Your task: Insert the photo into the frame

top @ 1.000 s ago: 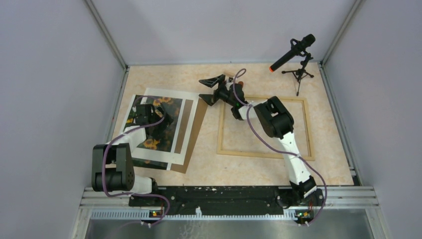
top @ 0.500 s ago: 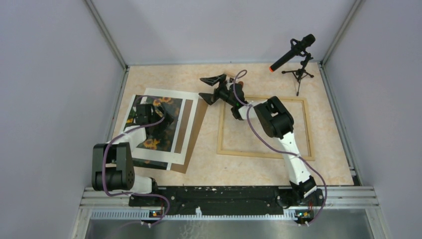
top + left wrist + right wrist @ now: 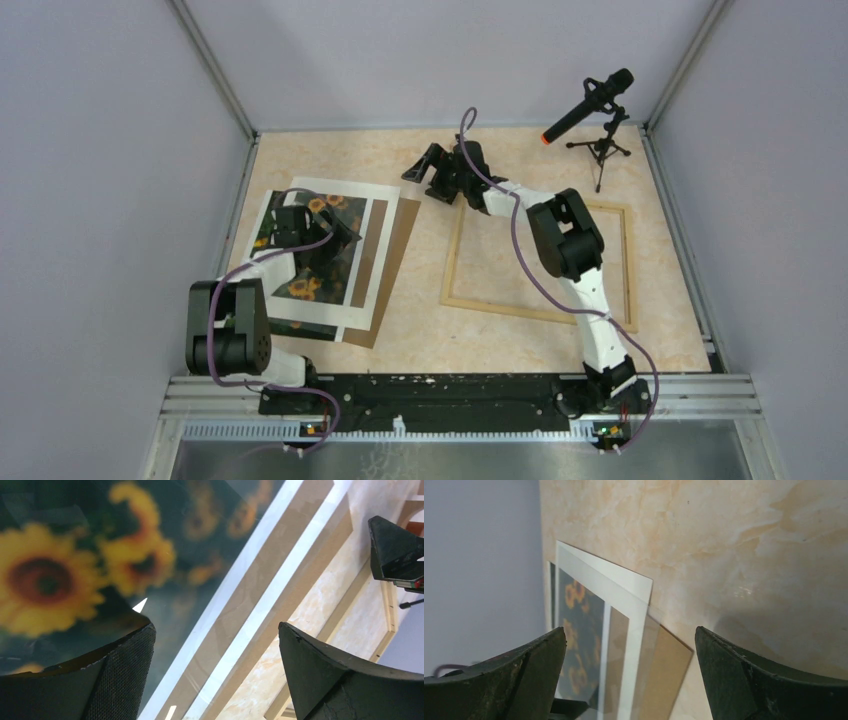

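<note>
The photo [image 3: 300, 262], sunflowers on dark green, lies at the left under a white mat [image 3: 378, 250], on a brown backing board [image 3: 402, 235]. My left gripper [image 3: 335, 235] hovers low over the photo's far right part, open and empty; in the left wrist view the photo [image 3: 75, 565] fills the left and the jaws [image 3: 215, 630] straddle the mat's edge. The frame [image 3: 450, 262], thin pale wood, lies empty at the right. My right gripper [image 3: 425, 172] hangs open behind the frame's far left corner, holding nothing, facing the photo [image 3: 579, 640].
A microphone on a small tripod [image 3: 600, 130] stands at the back right. Grey walls close in the table on three sides. Bare marbled tabletop [image 3: 420, 300] shows between the board and the frame.
My right gripper has moved lower by the frame's far left corner and turned. The frame has slid slightly to the right. The left gripper has barely moved.
</note>
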